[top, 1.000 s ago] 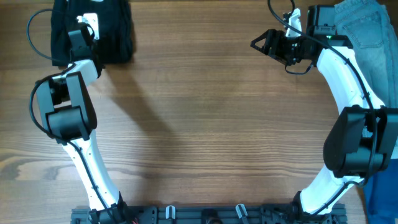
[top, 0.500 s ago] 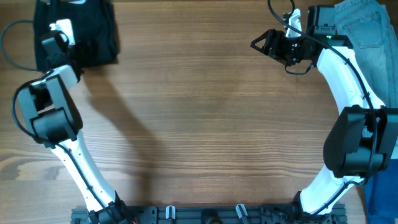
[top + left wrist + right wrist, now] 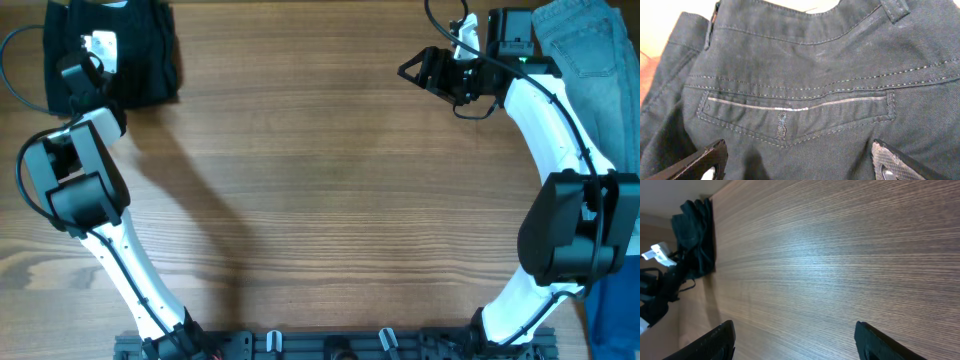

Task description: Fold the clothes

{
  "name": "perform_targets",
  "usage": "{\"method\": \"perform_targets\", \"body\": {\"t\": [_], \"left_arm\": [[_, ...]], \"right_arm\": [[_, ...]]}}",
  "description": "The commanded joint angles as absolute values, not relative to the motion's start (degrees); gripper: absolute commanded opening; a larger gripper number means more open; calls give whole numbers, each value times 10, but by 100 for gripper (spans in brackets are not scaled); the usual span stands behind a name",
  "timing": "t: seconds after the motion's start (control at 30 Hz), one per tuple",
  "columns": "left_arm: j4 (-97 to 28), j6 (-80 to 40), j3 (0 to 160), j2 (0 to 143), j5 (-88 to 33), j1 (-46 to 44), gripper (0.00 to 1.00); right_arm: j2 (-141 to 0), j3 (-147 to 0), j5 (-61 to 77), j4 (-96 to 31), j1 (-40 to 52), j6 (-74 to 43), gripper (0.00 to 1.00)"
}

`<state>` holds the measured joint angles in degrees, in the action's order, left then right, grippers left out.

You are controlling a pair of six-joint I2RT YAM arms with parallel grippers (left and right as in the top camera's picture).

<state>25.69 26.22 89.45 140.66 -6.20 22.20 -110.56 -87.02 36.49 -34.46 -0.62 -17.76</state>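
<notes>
The black shorts [image 3: 135, 55] lie bunched and folded at the table's far left corner. In the left wrist view they [image 3: 805, 75] fill the frame, showing a back welt pocket, belt loops and a pale waistband lining at the top. My left gripper [image 3: 85, 60] is open right above them, with its fingers [image 3: 797, 162] spread wide on either side of the fabric and nothing held. My right gripper [image 3: 415, 68] is open and empty over bare wood at the far right; its wrist view [image 3: 795, 340] shows the shorts [image 3: 695, 235] far off.
Light blue jeans [image 3: 585, 60] lie at the table's far right corner, beside the right arm. A dark blue garment [image 3: 615, 310] shows at the right edge near the front. Wooden table [image 3: 330, 200] spans the middle.
The left gripper and the black shorts have shifted leftward toward the table's far left corner. The right gripper has barely moved.
</notes>
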Motion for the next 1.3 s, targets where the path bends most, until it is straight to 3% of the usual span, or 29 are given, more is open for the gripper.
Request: {"method": "perform_targets", "body": {"t": [0.0, 0.2, 0.43, 0.47, 0.53, 0.57, 0.7, 0.9, 1.27], "left_arm": [[268, 313, 881, 1439, -51, 248, 98], [308, 303, 881, 1430, -44, 242, 100], [292, 173, 881, 1316, -33, 215, 100], [264, 147, 881, 1291, -33, 211, 100], [189, 63, 881, 1237, -34, 203, 100], [148, 13, 881, 1207, -34, 196, 100], [-23, -98, 881, 1092, -38, 159, 100], [-203, -112, 881, 950, -95, 73, 100], [-274, -111, 881, 913, -94, -29, 100]], "right_arm": [[-1112, -866, 353, -341, -5, -180, 77], [-1112, -866, 354, -344, -5, -180, 77], [-1112, -866, 354, -335, -5, -177, 77], [-1111, -866, 363, -324, -4, -152, 80], [-1105, -867, 368, -307, 0, -83, 97], [-1099, -867, 366, -301, 1, -60, 99], [-1046, -867, 322, -301, 1, -5, 99], [-899, -867, 251, -340, 1, 15, 100], [-648, -867, 237, -448, 1, 14, 100]]}}
